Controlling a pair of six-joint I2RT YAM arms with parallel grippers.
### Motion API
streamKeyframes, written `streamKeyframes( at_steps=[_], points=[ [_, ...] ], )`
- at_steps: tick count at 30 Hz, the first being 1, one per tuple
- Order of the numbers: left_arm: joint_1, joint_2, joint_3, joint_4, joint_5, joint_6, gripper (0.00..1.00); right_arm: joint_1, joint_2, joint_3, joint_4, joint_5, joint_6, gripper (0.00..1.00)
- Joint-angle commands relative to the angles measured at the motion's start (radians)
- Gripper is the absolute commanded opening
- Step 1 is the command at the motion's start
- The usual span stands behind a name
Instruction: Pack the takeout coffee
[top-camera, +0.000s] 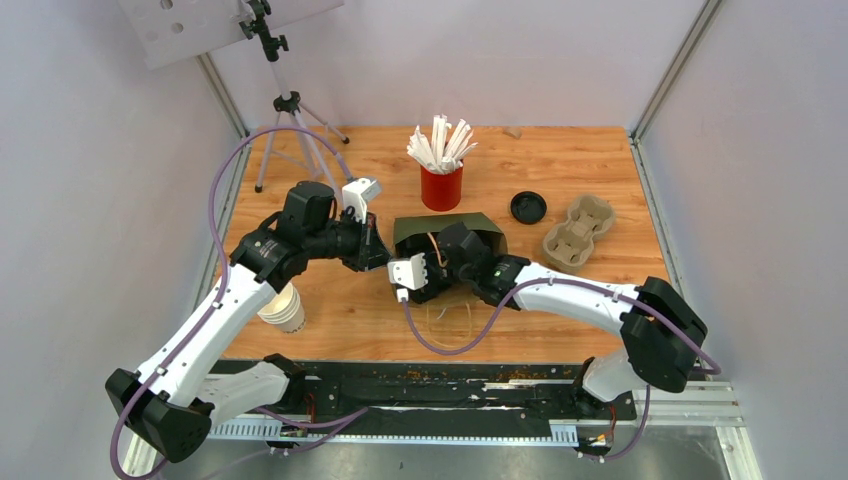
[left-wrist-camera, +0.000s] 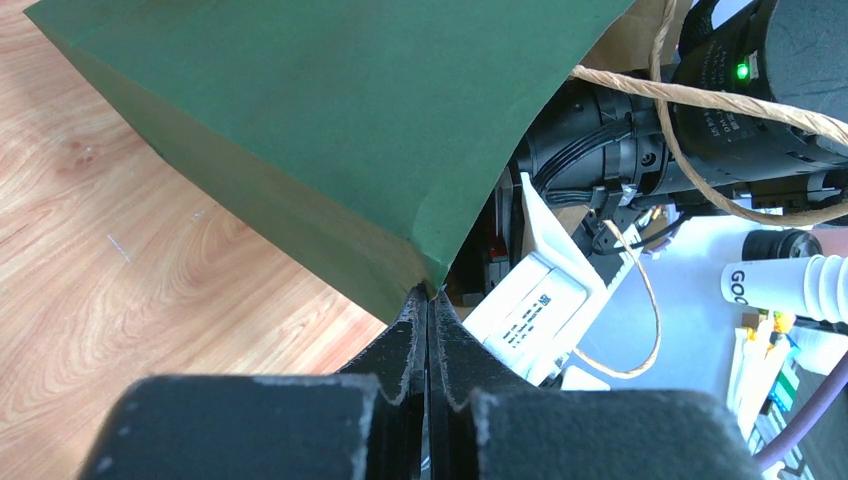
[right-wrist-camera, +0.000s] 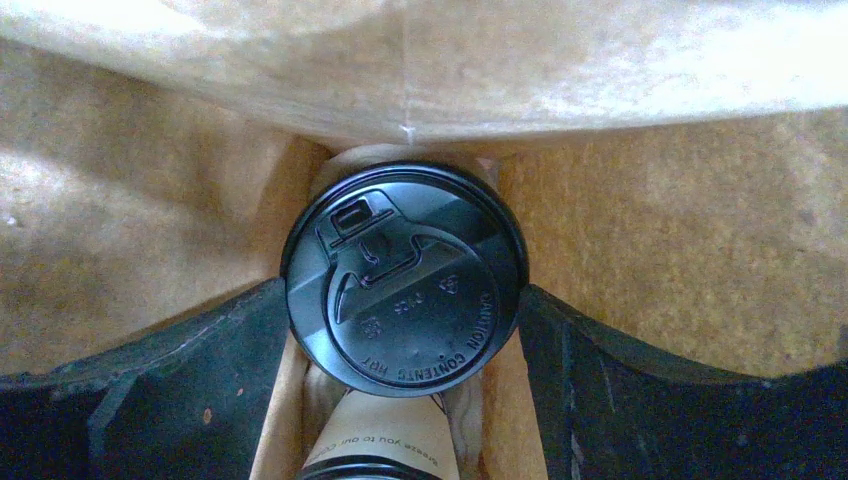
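The small white paper cup with a round black plastic lid (right-wrist-camera: 400, 280) sits deep inside the matte green paper bag (left-wrist-camera: 330, 120), which rests on the wood-grain table (top-camera: 560, 160). The bag's lining is fibrous brown kraft, creased around the embossed lid. The right gripper (right-wrist-camera: 402, 312) reaches into the bag, its black fingers (right-wrist-camera: 200, 370) flanking the lid on both sides. Whether they press on it or stand just free, I cannot tell. The left gripper (left-wrist-camera: 428, 300) is clenched on the edge of the bag's mouth, its ridged tips pressed together.
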Motion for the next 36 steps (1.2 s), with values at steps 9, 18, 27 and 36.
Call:
streamKeyframes(
  at_steps=[9, 18, 27, 36],
  points=[
    [-0.003, -0.022, 0.015, 0.046, 0.025, -0.013, 0.00, 0.008, -0.049, 0.084, -0.088, -0.013, 0.007, 0.88],
    [-0.003, -0.018, 0.017, 0.048, 0.028, -0.013, 0.00, 0.008, -0.059, 0.104, -0.127, -0.039, 0.007, 0.90],
    [-0.003, -0.017, 0.018, 0.049, 0.028, -0.013, 0.00, 0.008, -0.077, 0.131, -0.188, -0.047, 0.012, 0.89],
    [-0.003, -0.018, 0.018, 0.045, 0.028, -0.011, 0.00, 0.008, -0.079, 0.132, -0.180, -0.055, 0.023, 0.78]
  ],
)
